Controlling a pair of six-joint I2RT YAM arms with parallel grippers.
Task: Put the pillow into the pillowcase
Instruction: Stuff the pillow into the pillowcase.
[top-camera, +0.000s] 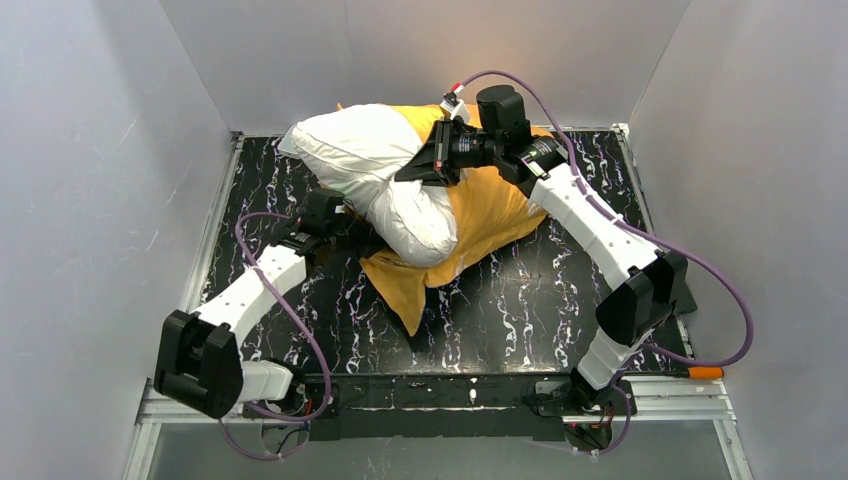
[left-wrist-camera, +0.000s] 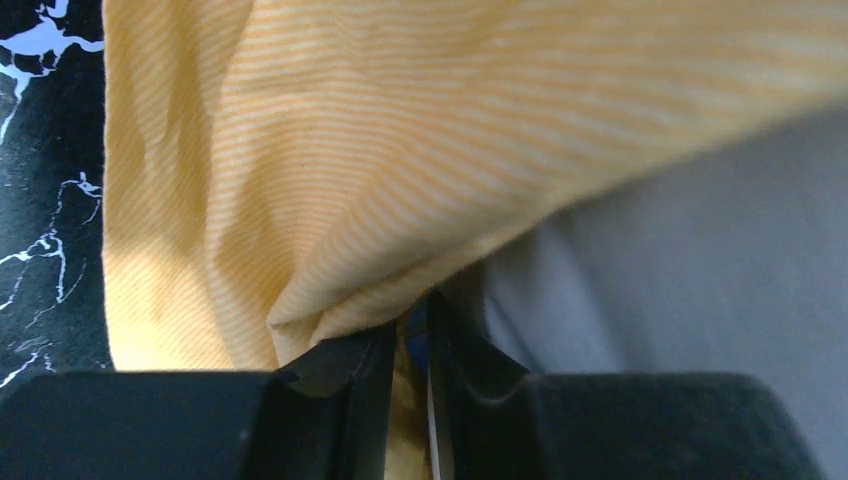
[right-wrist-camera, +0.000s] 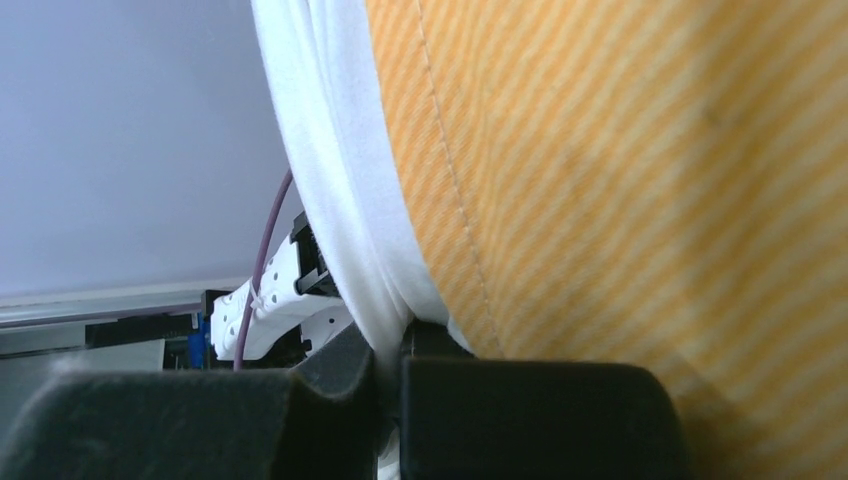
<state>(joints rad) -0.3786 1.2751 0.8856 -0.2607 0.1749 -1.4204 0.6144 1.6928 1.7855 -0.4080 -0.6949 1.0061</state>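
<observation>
The left hand sits at the near-left side of the pillow, and in the left wrist view its fingers are pressed almost together on a fold of the pillowcase. The orange-yellow striped cloth rises in a bunched ridge out of the narrow gap between them. The right hand is at the pillow's far-right side, and its wrist view shows it pinching a rolled edge of the pillow's white fabric. The orange cloth lies directly against that white edge and over one finger, but it cannot be told whether any of it is also caught in the grip. The pillow lies bent on the far half of the black marbled counter. Most of its white surface is bare, with its left end toward the far-left corner and its rounded near end resting on the pillowcase. The case shows its orange-yellow side, spread beneath the pillow and to its right, with one crumpled corner reaching out past the pillow's near end toward the arm bases.
</observation>
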